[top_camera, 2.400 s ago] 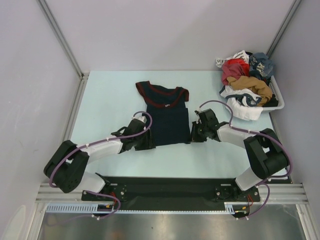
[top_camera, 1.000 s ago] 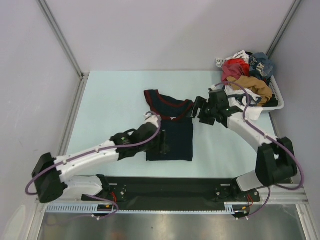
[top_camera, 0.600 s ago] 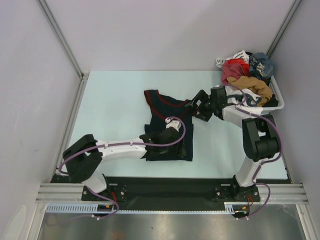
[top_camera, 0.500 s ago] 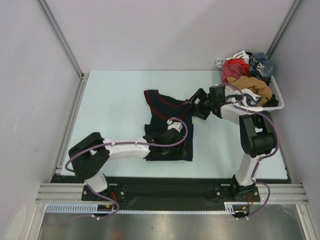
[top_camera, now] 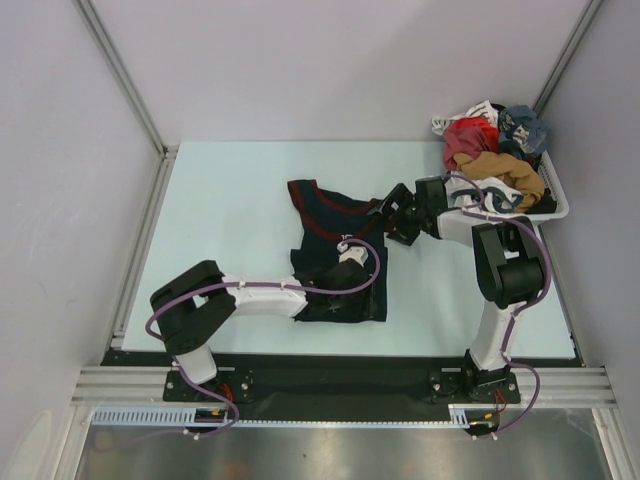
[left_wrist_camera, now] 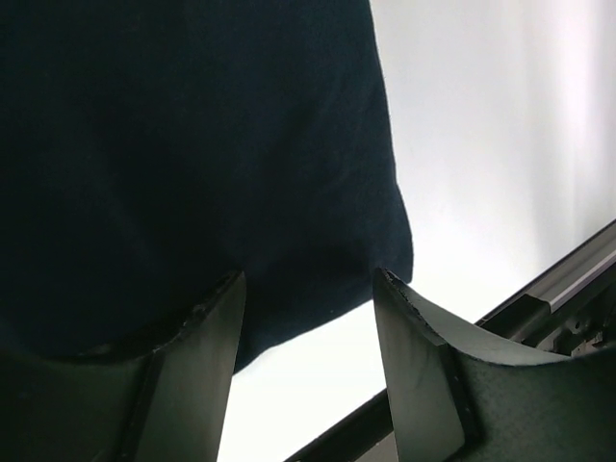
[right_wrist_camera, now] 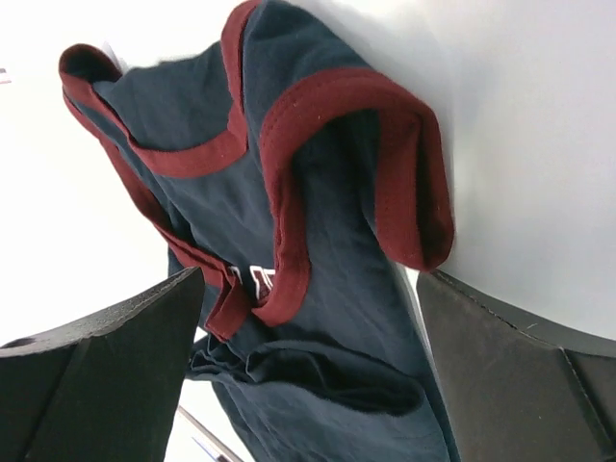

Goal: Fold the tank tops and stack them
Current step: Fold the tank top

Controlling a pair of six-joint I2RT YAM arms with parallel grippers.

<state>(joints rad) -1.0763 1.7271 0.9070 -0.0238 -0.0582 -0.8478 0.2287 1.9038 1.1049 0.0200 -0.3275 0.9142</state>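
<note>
A: how far along?

B: navy tank top point(top_camera: 325, 215) sits mid-tabletop point(top_camera: 230, 200), roughly half folded; left tool point(left_wrist_camera: 308, 289) parted over its near edge, right tool point(right_wrist_camera: 310, 277) wide at the strap, both empty; nothing stacked yet

- Tank top point(right_wrist_camera: 318, 318), ahead of the right hand point(right_wrist_camera: 308, 279): plain dark navy; maroon binding at neck and armholes; small white mark by the neckline.
- Same top under the left hand point(left_wrist_camera: 308, 289): unbroken navy.
- Fingers point(left_wrist_camera: 202, 366) of both hands: black.
- Surface point(top_camera: 220, 200): pale mint.
- Basket point(top_camera: 556, 208), beyond the right hand: white.
- Clothes point(top_camera: 490, 150) in it: red, tan, denim blue, white.
- Arms point(top_camera: 260, 300): white with black joints and purple cables.
</note>
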